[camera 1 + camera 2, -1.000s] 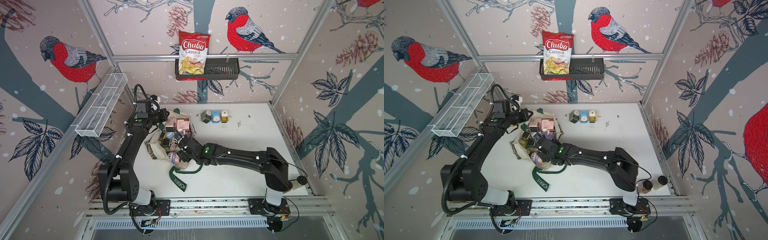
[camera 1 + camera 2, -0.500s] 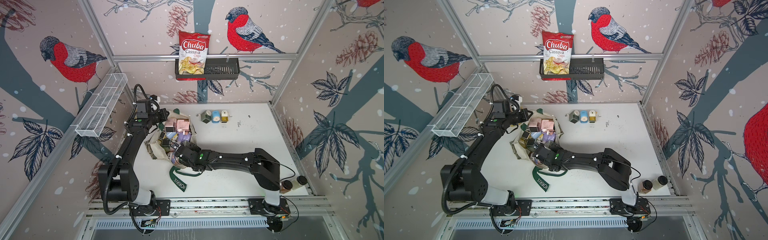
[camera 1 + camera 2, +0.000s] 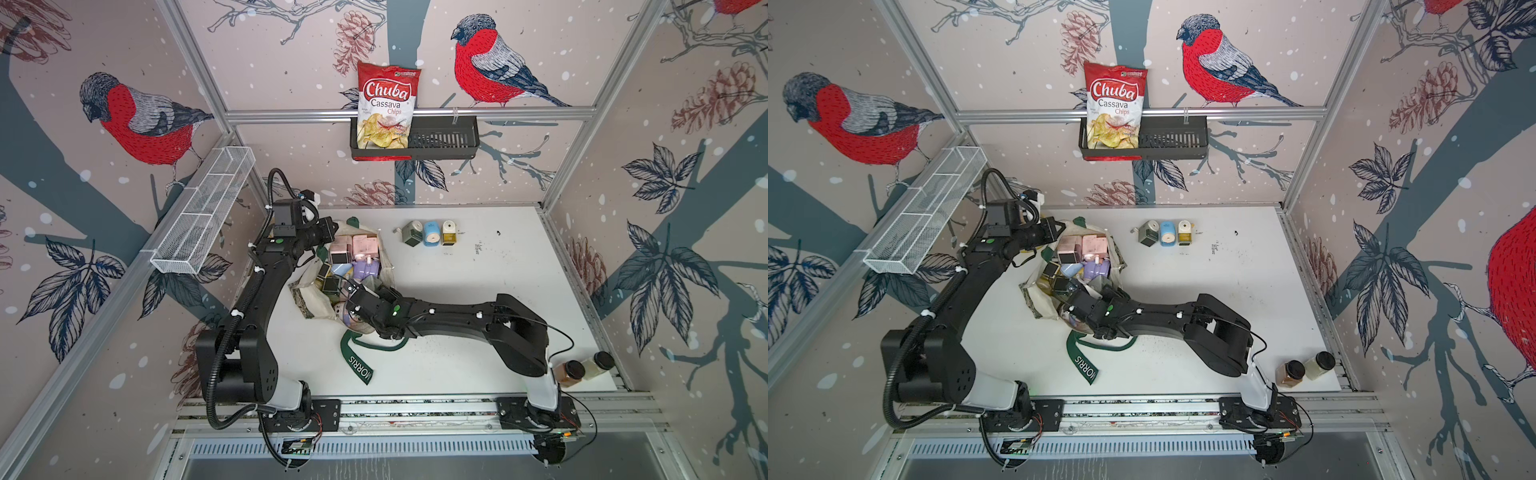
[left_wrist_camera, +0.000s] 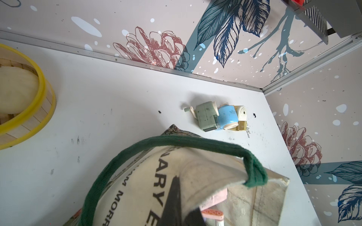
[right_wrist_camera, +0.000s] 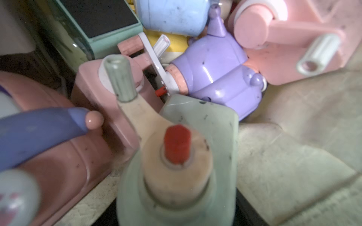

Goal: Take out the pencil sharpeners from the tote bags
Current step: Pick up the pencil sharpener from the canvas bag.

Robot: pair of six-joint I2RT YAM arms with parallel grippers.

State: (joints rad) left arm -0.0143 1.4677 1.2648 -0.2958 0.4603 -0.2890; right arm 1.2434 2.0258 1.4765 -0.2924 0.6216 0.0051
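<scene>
The cream tote bag (image 3: 308, 291) lies open on the white table, full of pencil sharpeners in pink (image 3: 365, 245), lilac (image 3: 366, 268) and other colours. My left gripper (image 4: 176, 207) is shut on the bag's far rim (image 4: 215, 176), holding the mouth open. My right gripper (image 5: 177, 207) reaches into the bag from the near side, and its jaws close on a pale green sharpener (image 5: 197, 133) with a cream crank. Lilac (image 5: 217, 78) and pink (image 5: 284, 49) sharpeners lie just beyond it. A green (image 3: 412, 233), a blue (image 3: 431, 233) and a cream one (image 3: 449, 232) stand on the table to the right of the bag.
A green strap lettered MORRIS (image 3: 359, 365) trails toward the table's front edge. Two brown-lidded jars (image 3: 571, 372) stand at the front right corner. On the back wall a chips bag (image 3: 386, 108) sits in a black basket (image 3: 444, 139). A wire basket (image 3: 203, 216) hangs on the left wall.
My right arm has pushed deeper into the bag's mouth and its jaws have narrowed onto the pale green sharpener. The left arm has kept its hold on the rim.
</scene>
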